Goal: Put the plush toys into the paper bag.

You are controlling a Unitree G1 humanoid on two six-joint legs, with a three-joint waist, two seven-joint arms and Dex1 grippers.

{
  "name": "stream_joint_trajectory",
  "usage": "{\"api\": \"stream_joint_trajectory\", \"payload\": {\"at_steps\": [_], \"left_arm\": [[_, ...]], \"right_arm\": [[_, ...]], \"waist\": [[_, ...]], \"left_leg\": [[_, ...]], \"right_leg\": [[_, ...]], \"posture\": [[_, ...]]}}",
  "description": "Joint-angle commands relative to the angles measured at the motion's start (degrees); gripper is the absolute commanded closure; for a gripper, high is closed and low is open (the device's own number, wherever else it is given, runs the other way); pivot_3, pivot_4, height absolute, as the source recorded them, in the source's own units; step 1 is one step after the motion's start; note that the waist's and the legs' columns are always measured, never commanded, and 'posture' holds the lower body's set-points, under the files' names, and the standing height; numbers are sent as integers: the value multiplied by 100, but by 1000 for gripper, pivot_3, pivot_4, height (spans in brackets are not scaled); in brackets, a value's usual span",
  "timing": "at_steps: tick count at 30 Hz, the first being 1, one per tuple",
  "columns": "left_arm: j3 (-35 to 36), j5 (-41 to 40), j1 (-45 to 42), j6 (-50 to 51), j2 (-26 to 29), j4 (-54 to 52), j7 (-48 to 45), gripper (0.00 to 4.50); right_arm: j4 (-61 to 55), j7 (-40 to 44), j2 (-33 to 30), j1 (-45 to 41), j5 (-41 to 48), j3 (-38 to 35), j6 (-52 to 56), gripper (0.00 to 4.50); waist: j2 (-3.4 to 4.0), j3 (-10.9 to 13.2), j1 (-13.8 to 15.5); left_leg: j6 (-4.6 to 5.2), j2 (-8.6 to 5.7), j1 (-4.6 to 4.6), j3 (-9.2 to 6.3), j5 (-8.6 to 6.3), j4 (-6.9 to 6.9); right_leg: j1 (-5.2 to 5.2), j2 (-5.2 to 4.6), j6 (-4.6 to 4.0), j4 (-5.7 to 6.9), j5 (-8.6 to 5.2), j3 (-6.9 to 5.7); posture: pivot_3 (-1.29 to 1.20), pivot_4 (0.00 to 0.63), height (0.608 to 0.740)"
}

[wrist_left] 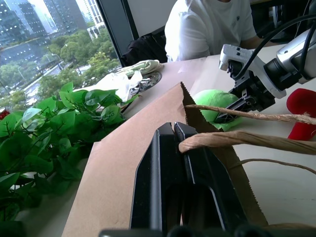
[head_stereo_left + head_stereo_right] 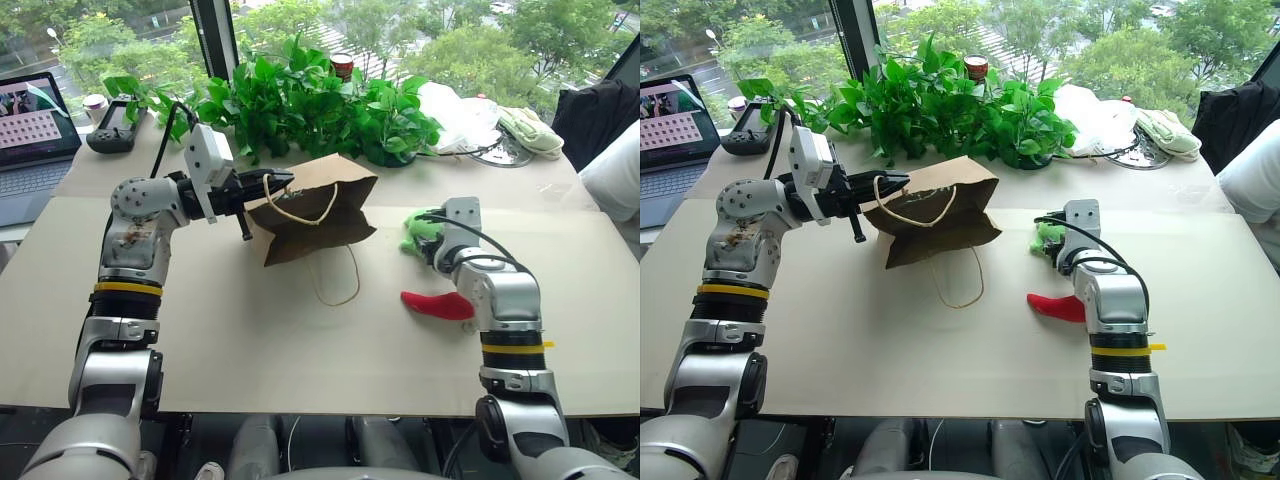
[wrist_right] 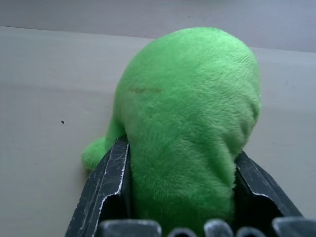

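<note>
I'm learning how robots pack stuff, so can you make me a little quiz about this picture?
1. True or false: the red plush toy is already inside the paper bag.
2. What sits between the right gripper's fingers? A) green plush toy B) red plush toy C) a leafy plant
3. Fill in: the left gripper is shut on the edge of the ____.

Key:
1. False; it lies on the table beside the right arm.
2. A.
3. Paper bag, at its mouth by a cord handle.
</note>
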Motion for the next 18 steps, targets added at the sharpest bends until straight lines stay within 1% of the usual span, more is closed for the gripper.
{"api": "stream_joint_trajectory", "payload": {"at_steps": [1,4,8,10,13,16,18], "left_arm": [[89,-47,-214,-48,11,-121,48,4500],[103,-67,-241,-6,-4,-95,70,4500],[136,-129,-291,130,-53,-53,142,4500],[160,-181,-317,233,-95,-26,199,4500],[168,-212,-335,316,-140,-17,243,4500],[147,-213,-330,332,-183,-25,275,4500],[131,-216,-317,334,-207,-42,277,4500]], "right_arm": [[-280,-21,-57,-25,14,-139,-81,2760],[-466,-15,-102,-25,67,-268,-91,2760],[-1221,148,-207,-62,462,-736,214,2760],[-1769,365,-256,-97,933,-1086,669,2760],[-2460,775,-417,-159,1640,-1411,1381,2760],[-3106,1312,-763,-119,2343,-1370,2084,2760],[-3446,1510,-876,-144,2729,-1399,2409,2760]], "waist": [[0,0,1],[0,0,5],[3,2,19],[5,3,24],[5,3,30],[5,3,18],[5,3,17]], "left_leg": [[0,0,0,0,0,0],[0,0,0,0,0,0],[0,0,-3,0,0,0],[0,0,-4,-1,0,0],[0,1,-6,-3,0,-1],[1,2,-5,-3,-1,-1],[1,1,-5,-4,-1,-2]], "right_leg": [[0,0,0,0,0,0],[-1,0,0,0,0,0],[-3,0,0,-1,0,0],[-2,0,0,-2,0,-1],[-4,1,0,-1,0,-1],[-3,1,0,-1,0,-2],[-3,1,0,-2,0,-2]], "posture": [[0,150,740],[0,150,740],[0,150,740],[0,150,740],[0,150,740],[0,150,740],[0,150,740]]}}
